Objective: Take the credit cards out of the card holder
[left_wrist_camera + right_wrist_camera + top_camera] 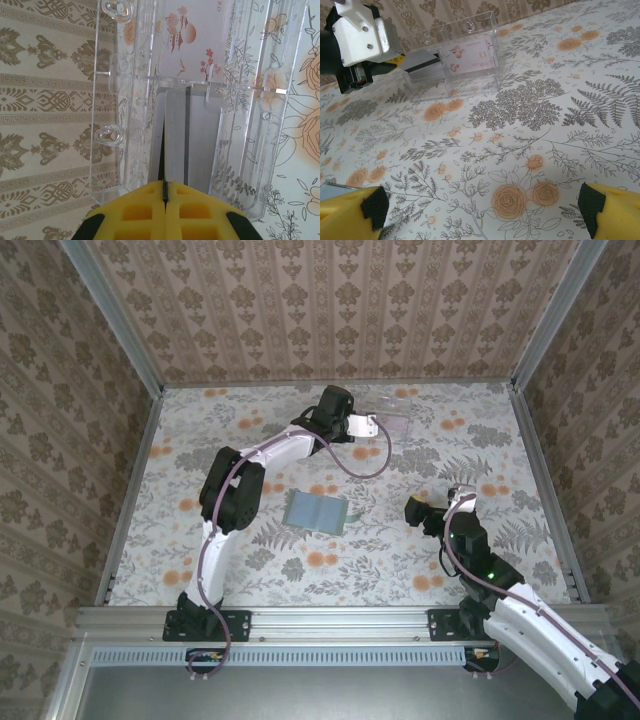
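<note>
Near the middle of the flower-patterned counter point(200, 440) lies the flat, soft, blue-grey card holder point(316, 510), open and face up, with no claw touching it. Well beyond it, at the far side of the counter, sits a clear plastic tray point(398, 422). A thin pale pink card point(185, 30) printed with small red and orange flowers rests inside the tray, in the compartment past a see-through divider. A thin dark grey card point(192, 140) reaches into the nearer compartment of the same tray point(107, 100). The left claw point(165, 192) has its yellow fingers pressed together on the near end of the dark grey card. From the top view, the left arm stretches out across the counter and the left claw point(368, 426) is just beside the tray. The right wrist view shows the pale pink card point(470, 57) flat within the tray point(475, 82) and the dark grey card point(422, 61) running from the left claw point(395, 61) toward it. The right claw point(482, 207) hangs over bare counter with its yellow fingers spread wide apart, gripping nothing, just to the right of the card holder point(413, 508).
</note>
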